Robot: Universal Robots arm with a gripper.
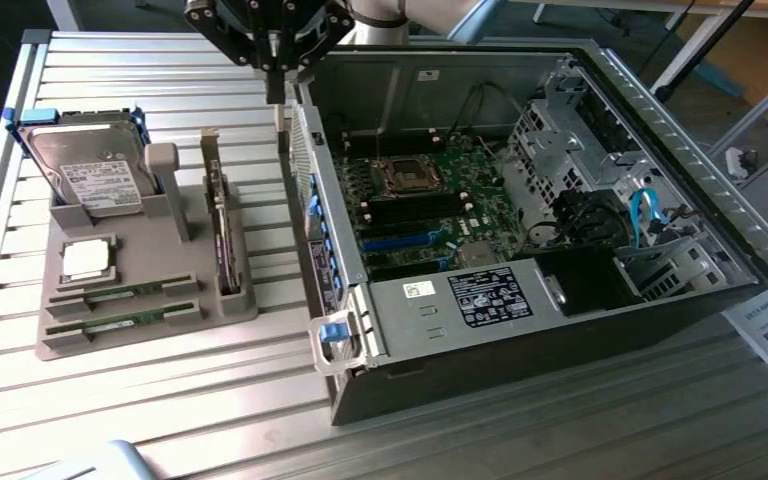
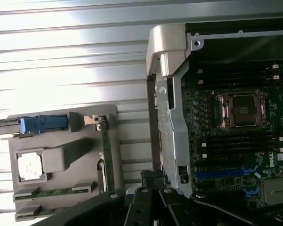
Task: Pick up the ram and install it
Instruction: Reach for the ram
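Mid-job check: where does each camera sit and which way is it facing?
Exterior view: high off the arm, looking down on the holder tray and open computer case; the gripper hangs at the picture's top.
Wrist view: on the wrist, looking down past the gripper at tray and case.
Both share: the ram, CPU chip, CPU socket.

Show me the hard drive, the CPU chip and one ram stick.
hard drive (image 1: 95, 182), exterior view, its white label.
CPU chip (image 1: 87, 260), exterior view, its silver top.
ram stick (image 1: 124, 294), exterior view, middle of green board.
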